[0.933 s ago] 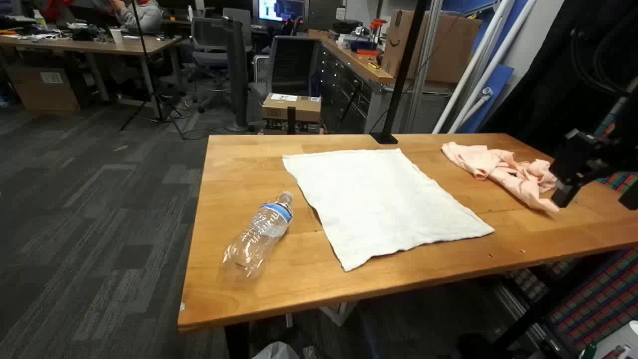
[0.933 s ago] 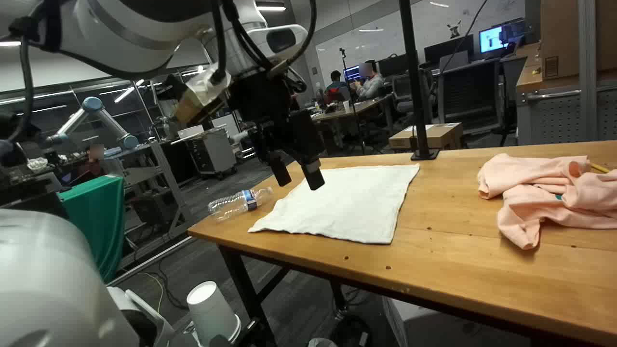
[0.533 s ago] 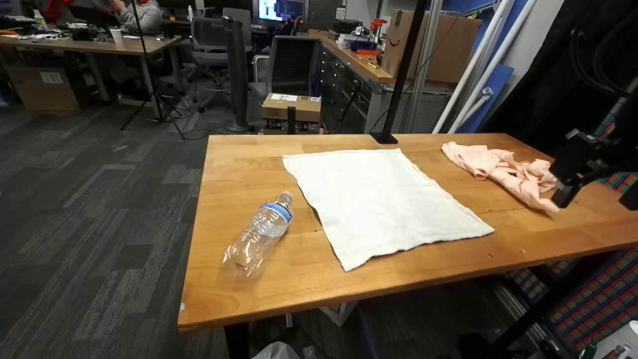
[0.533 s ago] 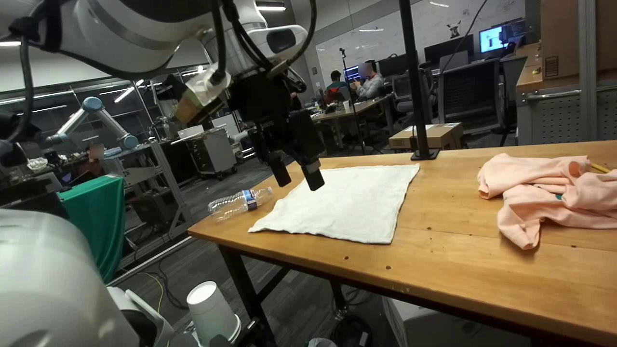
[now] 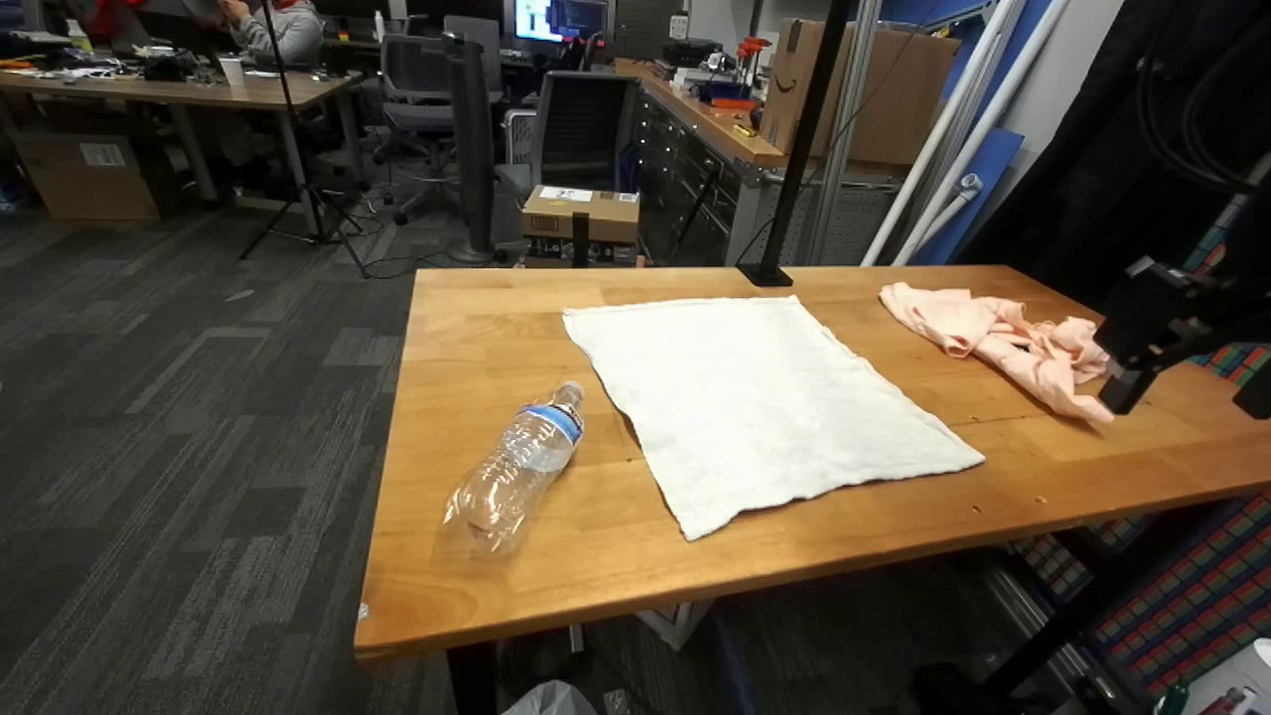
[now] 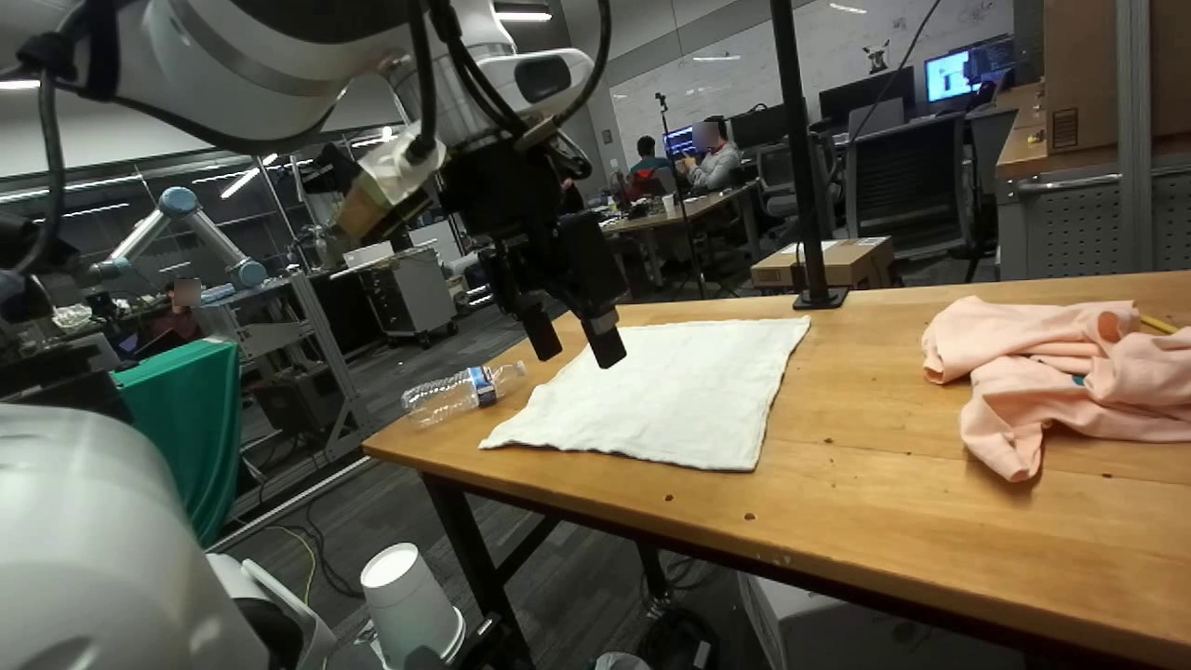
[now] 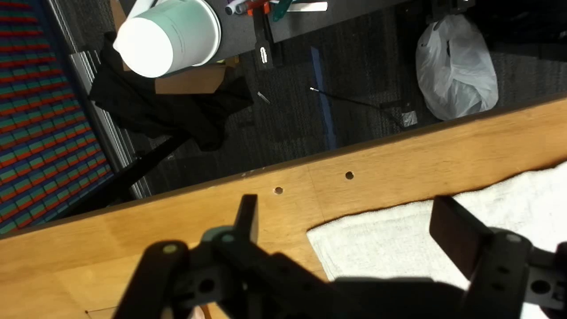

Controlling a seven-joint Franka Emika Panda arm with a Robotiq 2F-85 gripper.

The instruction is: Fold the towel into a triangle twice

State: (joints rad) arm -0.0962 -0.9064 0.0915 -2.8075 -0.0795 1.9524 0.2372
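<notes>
A white towel lies flat and spread out on the wooden table, in both exterior views. It is unfolded, roughly four-sided, with slightly wavy edges. My gripper hangs in the air above the table with its fingers pointing down, apart from the towel. It also shows at the right edge of an exterior view. In the wrist view the gripper's fingers are wide apart with nothing between them. One towel corner appears below and between the fingers there; the gripper body hides part of the towel.
A clear plastic bottle lies on its side beside the towel. A crumpled pink cloth lies on the towel's other side. A black post stands at the table's far edge. The table's near edge runs close to the towel.
</notes>
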